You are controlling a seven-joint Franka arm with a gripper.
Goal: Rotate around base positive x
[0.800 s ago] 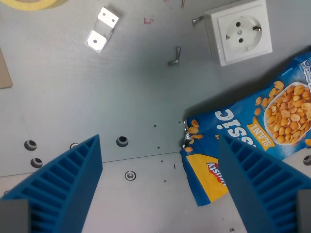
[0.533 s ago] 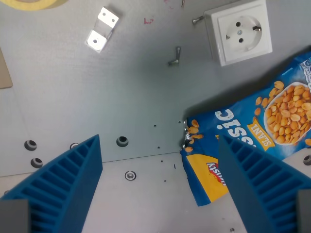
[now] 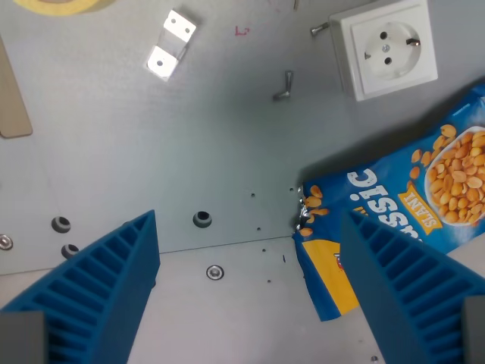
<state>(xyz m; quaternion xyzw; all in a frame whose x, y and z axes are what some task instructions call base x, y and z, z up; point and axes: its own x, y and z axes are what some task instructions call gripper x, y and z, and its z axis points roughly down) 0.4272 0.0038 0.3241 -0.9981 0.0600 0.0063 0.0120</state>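
Note:
My gripper (image 3: 250,284) hangs open over a grey metal table (image 3: 189,152), with nothing between its two blue ribbed fingers (image 3: 98,292). The other finger (image 3: 409,292) overlaps the lower edge of a blue peanut bag (image 3: 394,220) lying flat at the wrist view's right. The gripper holds nothing.
A white wall socket (image 3: 386,47) lies at the top right. A small metal bracket (image 3: 171,44) lies at the top left, a screw (image 3: 285,85) near the middle top. A yellow tape roll (image 3: 61,4) and a tan wooden piece (image 3: 14,98) sit at the left edge.
The whole scene has shifted slightly right in the picture, so the camera has moved. The gripper stays open and the things lie as before.

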